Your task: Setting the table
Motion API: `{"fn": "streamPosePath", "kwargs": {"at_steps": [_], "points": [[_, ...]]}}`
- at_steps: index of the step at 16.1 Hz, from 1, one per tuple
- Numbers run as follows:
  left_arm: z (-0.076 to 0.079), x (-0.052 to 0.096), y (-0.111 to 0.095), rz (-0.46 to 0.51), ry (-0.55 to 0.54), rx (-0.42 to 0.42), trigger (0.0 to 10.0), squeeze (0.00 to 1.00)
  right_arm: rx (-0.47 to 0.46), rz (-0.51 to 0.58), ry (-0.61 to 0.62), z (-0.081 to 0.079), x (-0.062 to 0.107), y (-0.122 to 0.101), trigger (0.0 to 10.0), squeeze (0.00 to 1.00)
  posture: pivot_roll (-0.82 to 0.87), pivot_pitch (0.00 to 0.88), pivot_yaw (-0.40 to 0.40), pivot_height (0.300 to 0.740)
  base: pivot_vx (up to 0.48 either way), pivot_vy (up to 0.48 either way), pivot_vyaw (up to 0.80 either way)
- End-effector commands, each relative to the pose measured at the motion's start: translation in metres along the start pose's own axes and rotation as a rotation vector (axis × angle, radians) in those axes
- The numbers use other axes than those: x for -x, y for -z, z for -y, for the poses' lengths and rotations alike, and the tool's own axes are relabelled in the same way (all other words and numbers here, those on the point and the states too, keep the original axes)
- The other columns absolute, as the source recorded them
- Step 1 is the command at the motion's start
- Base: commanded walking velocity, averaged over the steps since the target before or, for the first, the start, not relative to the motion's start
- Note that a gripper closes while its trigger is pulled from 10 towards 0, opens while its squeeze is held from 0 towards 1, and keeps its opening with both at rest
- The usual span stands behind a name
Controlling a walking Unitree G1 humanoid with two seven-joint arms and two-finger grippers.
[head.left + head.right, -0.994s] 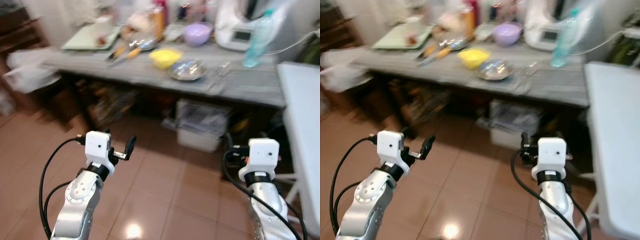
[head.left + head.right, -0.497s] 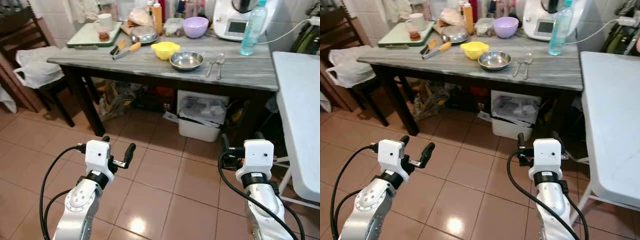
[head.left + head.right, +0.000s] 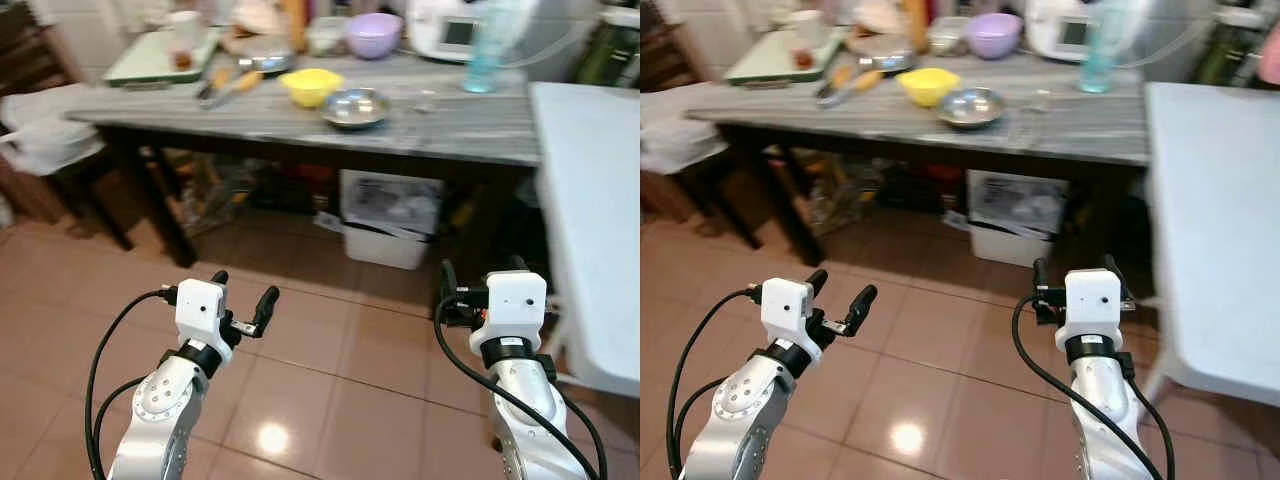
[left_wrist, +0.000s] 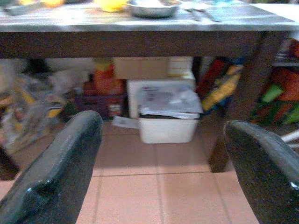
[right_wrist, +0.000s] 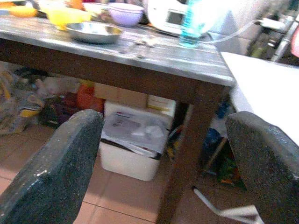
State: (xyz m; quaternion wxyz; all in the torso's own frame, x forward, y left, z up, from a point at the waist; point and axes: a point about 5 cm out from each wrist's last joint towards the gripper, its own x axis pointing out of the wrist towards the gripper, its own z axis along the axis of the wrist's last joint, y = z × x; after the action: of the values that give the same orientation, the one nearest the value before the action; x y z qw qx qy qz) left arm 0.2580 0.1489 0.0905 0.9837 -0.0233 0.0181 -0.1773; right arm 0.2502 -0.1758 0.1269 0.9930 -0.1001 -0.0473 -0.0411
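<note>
With our left gripper [image 3: 243, 303] and right gripper [image 3: 480, 287] spread empty, well short of the desk [image 3: 480, 130], we risk clipping its edge when reaching for the steel bowl [image 3: 355, 107].

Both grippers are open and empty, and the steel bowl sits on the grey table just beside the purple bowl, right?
Not quite. The steel bowl on the grey table sits beside the yellow bowl; the purple bowl stands apart, farther back, as the left eye view shows. The left gripper and right gripper are open and empty.
</note>
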Motion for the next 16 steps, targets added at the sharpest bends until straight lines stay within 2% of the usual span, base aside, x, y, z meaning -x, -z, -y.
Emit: {"fn": "streamPosePath", "kwargs": {"at_steps": [1,6,16], "points": [[0.0007,0.0003,0.0004,-0.005,0.007,0.003,10.0,0.00,0.006,-0.015,0.001,0.0009,-0.0001,0.0034,10.0,0.00,-0.06,0.100,0.068,0.740,0.000,-0.349,0.00],[0.0067,-0.0037,0.0035,-0.008,0.021,0.023,10.0,0.00,0.025,-0.001,-0.019,0.0035,-0.0025,-0.0010,10.0,0.00,-0.08,0.105,0.054,0.740,0.000,-0.355,0.00],[0.0055,-0.0072,0.0040,-0.008,0.039,0.018,10.0,0.00,0.026,0.004,-0.015,0.0039,-0.0053,-0.0025,10.0,0.00,-0.09,0.104,0.056,0.740,0.000,-0.355,0.00]]}}
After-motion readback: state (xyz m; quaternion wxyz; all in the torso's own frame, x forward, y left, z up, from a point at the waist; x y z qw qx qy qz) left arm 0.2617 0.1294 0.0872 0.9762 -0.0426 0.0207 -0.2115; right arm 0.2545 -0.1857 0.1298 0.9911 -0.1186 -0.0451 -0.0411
